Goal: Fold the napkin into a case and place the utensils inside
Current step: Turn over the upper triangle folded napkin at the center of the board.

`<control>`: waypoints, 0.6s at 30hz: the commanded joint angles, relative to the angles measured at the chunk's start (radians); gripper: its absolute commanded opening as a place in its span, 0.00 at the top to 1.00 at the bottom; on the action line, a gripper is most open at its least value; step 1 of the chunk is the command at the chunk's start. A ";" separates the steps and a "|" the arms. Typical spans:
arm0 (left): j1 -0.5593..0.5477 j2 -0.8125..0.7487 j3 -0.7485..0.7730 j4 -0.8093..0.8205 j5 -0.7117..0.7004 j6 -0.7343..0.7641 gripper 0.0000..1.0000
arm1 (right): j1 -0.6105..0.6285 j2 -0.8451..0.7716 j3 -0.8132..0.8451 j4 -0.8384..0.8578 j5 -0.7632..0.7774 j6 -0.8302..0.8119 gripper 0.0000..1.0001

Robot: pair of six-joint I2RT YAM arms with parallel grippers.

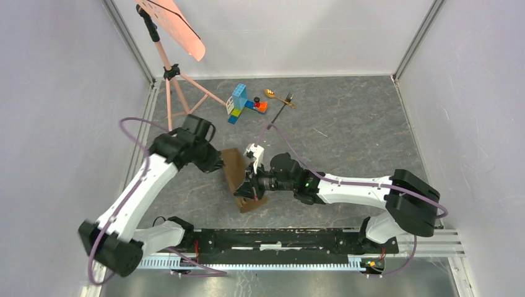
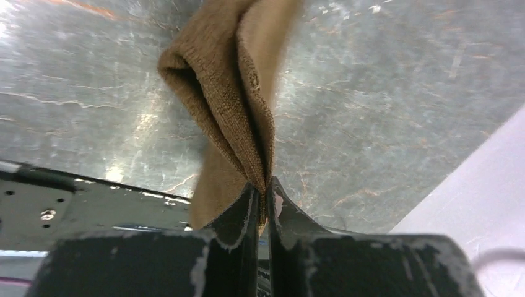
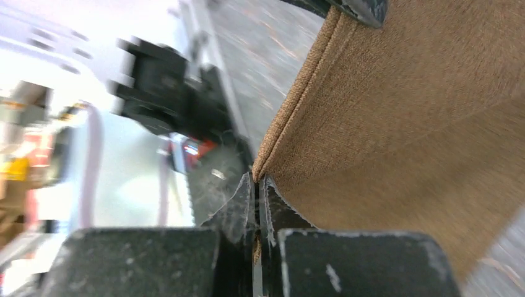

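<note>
The brown napkin (image 1: pixel 237 176) hangs folded between both grippers near the table's middle. My left gripper (image 1: pixel 218 162) is shut on its far corner; in the left wrist view the cloth (image 2: pixel 238 93) is pinched at the gripper (image 2: pixel 265 185). My right gripper (image 1: pixel 250 184) is shut on the near corner; in the right wrist view the cloth (image 3: pixel 402 111) runs up from the gripper (image 3: pixel 257 179). The gold spoon (image 1: pixel 271 94) and the thin dark fork (image 1: pixel 283 106) lie on the table at the back, apart from both grippers.
Colourful toy blocks (image 1: pixel 242 103) sit just left of the utensils. A pink stand (image 1: pixel 170 68) with a tilted panel rises at the back left. White walls close in the sides and back. A black rail (image 1: pixel 278 238) runs along the near edge.
</note>
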 commanded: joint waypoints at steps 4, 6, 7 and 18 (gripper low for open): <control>0.013 -0.045 0.197 -0.088 -0.299 0.130 0.98 | -0.042 0.116 -0.129 0.691 -0.466 0.493 1.00; -0.005 0.078 0.199 0.022 -0.250 0.190 0.98 | -0.082 0.173 -0.224 0.859 -0.493 0.597 1.00; -0.015 0.144 0.210 0.052 -0.231 0.206 0.98 | -0.105 0.201 -0.261 0.931 -0.502 0.641 1.00; -0.211 0.856 0.641 0.169 -0.139 0.453 0.98 | -0.359 0.443 -0.620 1.360 -0.584 0.733 1.00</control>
